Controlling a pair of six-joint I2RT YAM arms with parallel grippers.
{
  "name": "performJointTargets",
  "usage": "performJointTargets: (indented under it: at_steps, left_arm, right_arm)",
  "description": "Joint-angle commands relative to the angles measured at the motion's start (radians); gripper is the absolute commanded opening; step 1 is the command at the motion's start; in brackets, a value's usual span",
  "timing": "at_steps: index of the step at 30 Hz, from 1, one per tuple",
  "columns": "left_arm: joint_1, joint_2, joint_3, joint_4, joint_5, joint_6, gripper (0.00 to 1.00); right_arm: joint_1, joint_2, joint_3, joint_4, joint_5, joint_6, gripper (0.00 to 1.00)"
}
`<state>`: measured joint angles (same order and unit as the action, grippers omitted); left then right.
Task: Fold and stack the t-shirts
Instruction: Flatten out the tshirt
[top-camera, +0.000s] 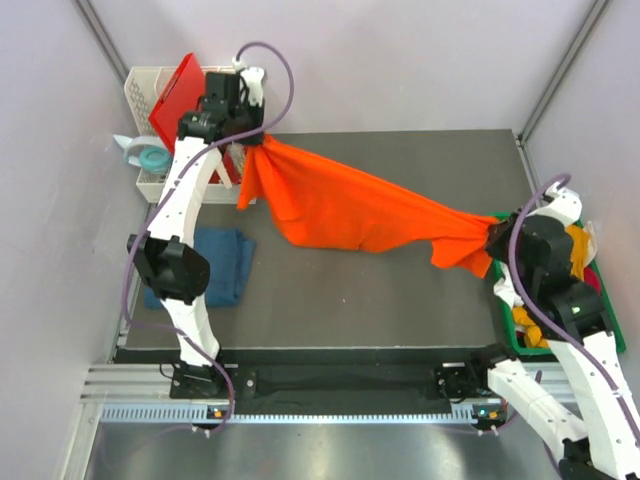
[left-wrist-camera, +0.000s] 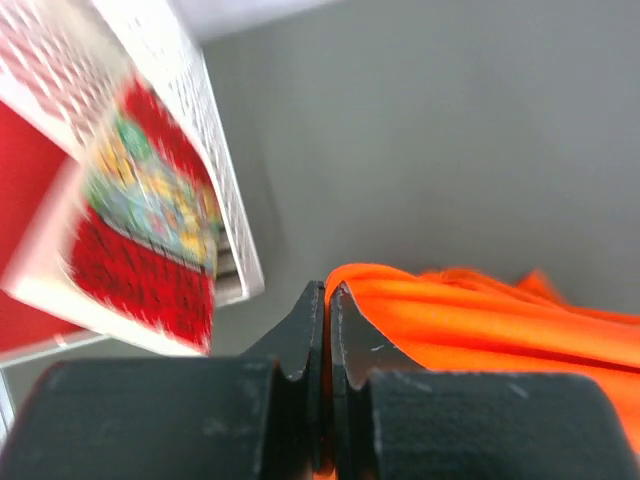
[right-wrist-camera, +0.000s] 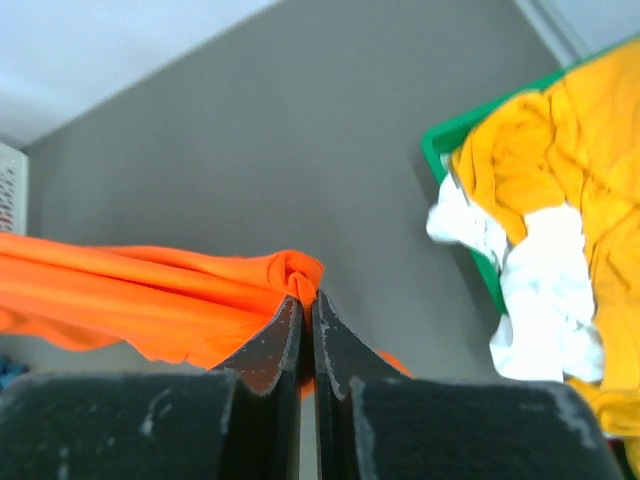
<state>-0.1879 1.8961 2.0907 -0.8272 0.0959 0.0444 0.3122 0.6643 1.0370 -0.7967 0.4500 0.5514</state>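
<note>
- Fingers (left-wrist-camera: 300, 335) of my left gripper (left-wrist-camera: 326, 292) and right gripper (right-wrist-camera: 306, 300) pinch the orange t-shirt (top-camera: 350, 212) by opposite ends.
- Its long axis runs between them, far-left to near-right.

The black jaws of the left gripper (left-wrist-camera: 327, 295) are pressed together on the edge of an orange t-shirt (left-wrist-camera: 480, 315), whose folds stretch away to the right above a grey table (left-wrist-camera: 430, 150). At upper left, blurred, a white perforated basket (left-wrist-camera: 215, 170) holds a red item (left-wrist-camera: 150, 235) with a colourful print.
</note>
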Motion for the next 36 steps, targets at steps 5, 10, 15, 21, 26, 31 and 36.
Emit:
performJointTargets:
  at_steps: [5,10,15,21,26,31,36]
  left_arm:
    - [0.016,-0.04,0.381,0.074,-0.147,0.026,0.0]
    - [-0.012,-0.167,0.246,0.085,-0.141,0.028,0.0]
    - [-0.012,-0.261,-0.069,0.152,-0.137,0.058,0.0]
    - [-0.013,-0.174,-0.348,0.255,-0.119,0.058,0.0]
    - [-0.019,-0.037,-0.327,0.352,-0.143,0.043,0.0]
    - [-0.038,0.248,0.079,0.216,-0.212,0.057,0.0]
    - [-0.044,0.402,0.365,0.261,-0.271,0.061,0.0]
  right_arm:
    - [-0.012,0.142,0.412,-0.003,0.182,-0.176,0.0]
    - [-0.01,0.172,0.494,-0.006,0.158,-0.196,0.0]
    - [-0.012,0.101,0.341,-0.009,0.142,-0.166,0.0]
    - [-0.01,0.012,0.037,0.002,0.09,-0.076,0.0]
    - [-0.013,0.043,-0.072,0.08,0.124,-0.109,0.0]
    - [-0.021,0.312,0.087,0.16,0.182,-0.186,0.0]
    - [-0.024,0.527,0.23,0.269,0.217,-0.189,0.0]
